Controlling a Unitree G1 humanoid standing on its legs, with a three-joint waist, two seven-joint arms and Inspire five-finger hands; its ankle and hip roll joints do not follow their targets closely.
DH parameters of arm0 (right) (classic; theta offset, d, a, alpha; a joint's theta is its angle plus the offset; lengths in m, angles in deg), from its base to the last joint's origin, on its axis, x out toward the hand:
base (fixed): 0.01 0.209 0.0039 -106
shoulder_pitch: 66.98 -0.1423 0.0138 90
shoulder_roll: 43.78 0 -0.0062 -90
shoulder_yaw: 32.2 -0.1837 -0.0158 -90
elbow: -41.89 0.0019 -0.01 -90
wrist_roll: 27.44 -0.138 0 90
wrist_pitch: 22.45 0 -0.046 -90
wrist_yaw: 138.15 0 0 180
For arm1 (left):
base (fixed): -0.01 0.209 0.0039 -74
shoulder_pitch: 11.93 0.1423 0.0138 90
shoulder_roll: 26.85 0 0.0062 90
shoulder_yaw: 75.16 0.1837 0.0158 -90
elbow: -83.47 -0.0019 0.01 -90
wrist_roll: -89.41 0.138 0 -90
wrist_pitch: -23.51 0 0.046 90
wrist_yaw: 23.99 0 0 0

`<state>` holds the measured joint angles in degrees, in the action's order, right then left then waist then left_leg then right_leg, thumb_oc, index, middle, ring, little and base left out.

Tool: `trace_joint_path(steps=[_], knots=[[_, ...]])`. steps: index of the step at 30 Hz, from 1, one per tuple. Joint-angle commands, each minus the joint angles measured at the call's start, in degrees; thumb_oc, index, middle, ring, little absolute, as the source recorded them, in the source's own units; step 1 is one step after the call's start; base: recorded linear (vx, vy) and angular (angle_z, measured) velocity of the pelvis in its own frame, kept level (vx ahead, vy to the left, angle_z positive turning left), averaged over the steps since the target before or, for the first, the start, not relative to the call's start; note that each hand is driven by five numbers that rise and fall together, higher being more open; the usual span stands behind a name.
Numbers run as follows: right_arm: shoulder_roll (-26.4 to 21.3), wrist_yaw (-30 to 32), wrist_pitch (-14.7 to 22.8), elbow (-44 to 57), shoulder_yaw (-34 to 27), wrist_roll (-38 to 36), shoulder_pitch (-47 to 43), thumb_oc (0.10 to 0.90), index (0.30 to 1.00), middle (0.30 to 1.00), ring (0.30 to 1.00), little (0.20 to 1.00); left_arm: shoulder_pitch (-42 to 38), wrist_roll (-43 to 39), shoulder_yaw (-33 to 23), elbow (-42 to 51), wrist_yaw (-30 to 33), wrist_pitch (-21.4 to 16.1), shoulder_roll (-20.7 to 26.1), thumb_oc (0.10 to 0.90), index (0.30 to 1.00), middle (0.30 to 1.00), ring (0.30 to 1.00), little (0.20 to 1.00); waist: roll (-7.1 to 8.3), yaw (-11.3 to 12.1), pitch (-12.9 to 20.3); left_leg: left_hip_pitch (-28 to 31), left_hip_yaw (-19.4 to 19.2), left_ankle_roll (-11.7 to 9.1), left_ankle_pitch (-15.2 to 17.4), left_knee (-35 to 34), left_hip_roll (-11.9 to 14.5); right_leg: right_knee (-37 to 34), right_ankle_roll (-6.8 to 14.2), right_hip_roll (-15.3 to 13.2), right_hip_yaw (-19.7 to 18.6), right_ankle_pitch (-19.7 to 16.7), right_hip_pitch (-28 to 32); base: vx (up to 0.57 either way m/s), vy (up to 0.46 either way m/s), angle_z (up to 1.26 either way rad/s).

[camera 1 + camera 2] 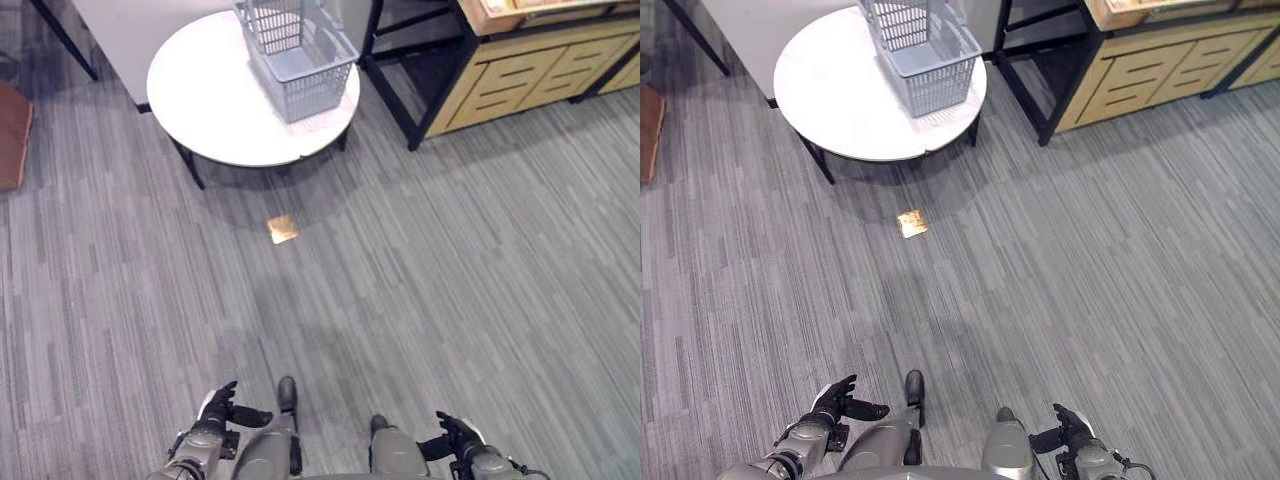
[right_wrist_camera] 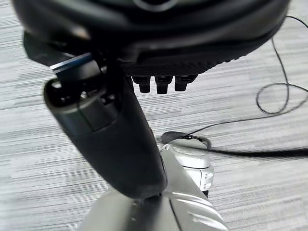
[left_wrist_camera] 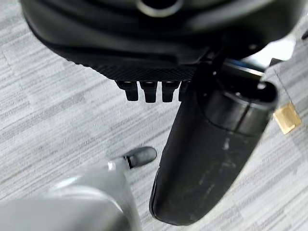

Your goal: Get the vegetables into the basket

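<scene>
You are standing well back from the round table [image 1: 200, 110], where the grey basket [image 1: 300, 60] is sitting; no vegetables are showing. Your left hand [image 1: 222, 408] and right hand [image 1: 455, 435] are hanging low, fingers relaxed and holding nothing. Find the vegetables before reaching.

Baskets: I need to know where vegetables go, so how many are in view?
1. The grey basket stands on the round white table, at its far right side.
</scene>
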<state>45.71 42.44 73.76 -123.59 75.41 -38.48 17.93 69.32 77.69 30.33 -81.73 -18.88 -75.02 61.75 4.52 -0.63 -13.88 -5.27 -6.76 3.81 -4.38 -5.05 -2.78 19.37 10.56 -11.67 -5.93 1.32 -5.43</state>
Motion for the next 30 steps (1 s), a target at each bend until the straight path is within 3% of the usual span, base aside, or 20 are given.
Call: trace_joint_path(steps=[1,3,4,10,12,14,20,23,24,26,28,30], knots=[[-0.07,0.23,0.75,3.13,1.48,0.04,-1.26,0.9,1.0,1.0,1.0,1.0,1.0,1.35,-0.39,0.79,0.9,-0.36,-0.84,0.9,1.0,1.0,1.0,1.0,-0.88,0.15,-1.41,-0.46,-0.83,-3.36,3.72,2.67,3.47,-2.78,0.57,0.17,2.72,-14.71,-0.56,0.12,0.237,-0.2],[0.03,0.32,0.86,3.46,1.44,-0.43,-1.58,0.9,1.0,1.0,1.0,1.0,0.8,0.91,-0.47,0.81,0.56,-0.31,-0.8,0.9,1.0,1.0,1.0,1.0,-1.25,-0.27,-1.94,2.07,-1.04,-3.25,4.45,1.7,3.25,-2.19,0.15,1.07,4.35,-13.83,-3.61,0.28,0.098,0.35],[0.44,0.28,1.05,3.34,1.55,-1.21,-2.12,0.9,1.0,1.0,1.0,1.0,0.86,1.53,-0.35,-0.71,0.08,-0.01,-1.25,0.9,1.0,1.0,1.0,1.0,-1.8,-1.49,-3.27,5.56,0.3,-3.74,5.95,1.78,3.08,-9.27,-0.27,2.44,6.94,-9.6,-7.69,0.41,0.063,0.26],[0.43,-0.06,1.21,4.41,2.08,-0.34,-2.19,0.9,1.0,1.0,1.0,1.0,1.26,2.88,-0.33,-1.13,-0.05,-0.1,-1.86,0.9,1.0,1.0,1.0,1.0,-1.66,-3.35,-3.68,9.44,2.49,-4.97,8.9,3.2,2.72,-17.93,1.11,1.74,7.21,-12.5,-10.86,0.24,-0.082,0.16],[0.24,-0.44,1.29,4.87,1.95,-0.45,-1.24,0.9,1.0,1.0,1.0,1.0,2.03,2.74,-0.36,-1.04,-0.33,-0.11,-2.18,0.9,1.0,1.0,1.0,1.0,-2.17,-3.95,-3.28,11.32,4.2,-5.55,9.67,3.43,2.9,-16.73,0.99,2.28,5.61,-12.06,-10.55,0.28,-0.185,0.52],[-0.41,-0.56,1.37,5.06,1.79,-0.8,-0.98,0.9,1.0,1.0,1.0,1.0,2.52,2.17,-0.32,-0.82,-0.2,-0.23,-2.86,0.9,1.0,1.0,1.0,1.0,-2.96,-3.8,-2.7,12.12,4.76,-6.17,9.73,3.85,3.42,-15.72,0.15,2.69,7.07,-11.32,-9.76,0.18,-0.189,0.53],[-2.23,-0.97,1.93,4.89,1.06,-1.67,0.33,0.9,1.0,1.0,1.0,1.0,3.03,-1.63,-1.8,-1.5,-1.02,-0.29,-3.81,0.9,1.0,1.0,1.0,1.0,-5.4,-4.58,-1.16,11.72,8.56,-9.9,4.41,7.81,6.99,-13.01,-3.47,5.88,9.58,-6.06,-7.76,0.16,-0.29,0.36],[-2.79,-0.78,2.02,4.57,0.9,-1.78,0.38,0.9,1.0,1.0,1.0,1.0,3.04,-2.38,-1.86,-1.17,-1.06,-0.57,-4.21,0.9,1.0,1.0,1.0,1.0,-6.0,-4.75,-0.92,11.08,9.19,-10.67,2.77,9.24,7.68,-12.74,-4.36,6.64,9.87,-4.75,-7.1,0.09,-0.192,0.17],[-3.23,-0.54,2.1,4.33,0.69,-1.79,0.6,0.9,1.0,1.0,1.0,1.0,2.93,-2.66,-1.75,-0.81,-0.95,-0.65,-4.37,0.9,1.0,1.0,1.0,1.0,-6.19,-4.84,-0.98,10.45,9.45,-11.2,1.29,10.56,7.85,-12.74,-4.84,6.99,9.92,-4.29,-6.54,0.09,-0.203,0.08],[-4.62,-0.06,2.03,3.18,-0.02,-1.67,0.99,0.9,1.0,1.0,1.0,1.0,2.09,-3.81,-0.87,0.71,-0.89,-1.02,-4.94,0.9,1.0,1.0,1.0,1.0,-6.05,-5.17,-1.84,6.17,8.43,-12.51,-2.53,19.57,7.15,-13.37,-6.76,7.03,10.46,-2.17,-3.19,0.15,-0.26,0.27],[-4.71,0.0,2.01,2.74,-0.15,-1.69,1.13,0.9,1.0,1.0,1.0,1.0,1.79,-3.95,-0.81,0.54,-0.77,-1.17,-4.89,0.9,1.0,1.0,1.0,1.0,-5.85,-4.98,-2.18,4.68,8.36,-12.41,-3.01,20.08,6.85,-13.85,-6.86,6.88,10.42,-1.94,-2.14,0.1,-0.118,0.32],[-4.82,0.18,1.86,2.18,-0.48,-1.49,1.64,0.9,1.0,1.0,1.0,1.0,1.73,-3.86,-0.53,0.72,-0.54,-1.24,-4.99,0.9,1.0,1.0,1.0,1.0,-5.5,-4.85,-2.3,1.96,6.88,-11.4,-1.54,17.72,6.75,-15.26,-6.54,6.16,10.33,-1.82,-0.32,0.14,-0.075,0.1]])
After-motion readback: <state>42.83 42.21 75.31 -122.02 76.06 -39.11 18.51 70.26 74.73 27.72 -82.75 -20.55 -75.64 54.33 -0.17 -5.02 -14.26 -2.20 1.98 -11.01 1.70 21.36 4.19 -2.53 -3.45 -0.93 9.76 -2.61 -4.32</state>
